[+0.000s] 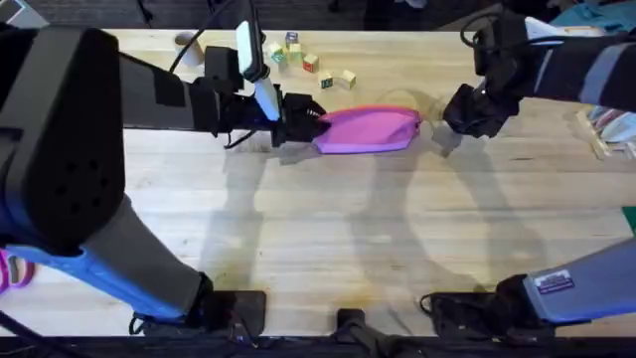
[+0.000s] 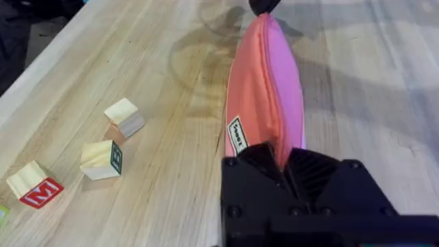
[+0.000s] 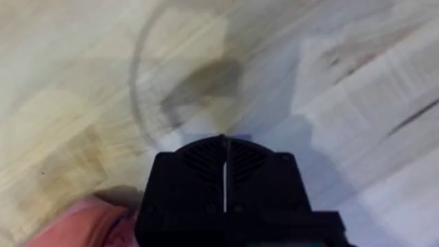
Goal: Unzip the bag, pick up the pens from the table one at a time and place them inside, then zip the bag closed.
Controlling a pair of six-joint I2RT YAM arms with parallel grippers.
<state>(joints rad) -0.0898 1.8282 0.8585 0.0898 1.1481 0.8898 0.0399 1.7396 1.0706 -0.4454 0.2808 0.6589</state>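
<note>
Left gripper (image 1: 316, 123): your left arm reaches in from 8 o'clock, and its black fingers are pinched together on the left end of the bag; in your left wrist view (image 2: 285, 165) the fabric runs straight into the closed fingers.
Bag (image 1: 370, 130): pink, held up off the table a little past centre, toward 12 o'clock, long axis running 9 to 3 o'clock. In your left wrist view (image 2: 264, 89) the zipper seam looks closed along its length, with a small white label near the held end.
Right gripper (image 1: 459, 114): you have it at about 1 o'clock, just off the bag's right end; in your right wrist view (image 3: 225, 171) the two fingers meet with nothing between them.
Table (image 1: 328, 229): light wood planks, bare in the near half.
Blocks (image 1: 310, 60): small lettered wooden cubes beyond the bag, toward 12 o'clock.
</note>
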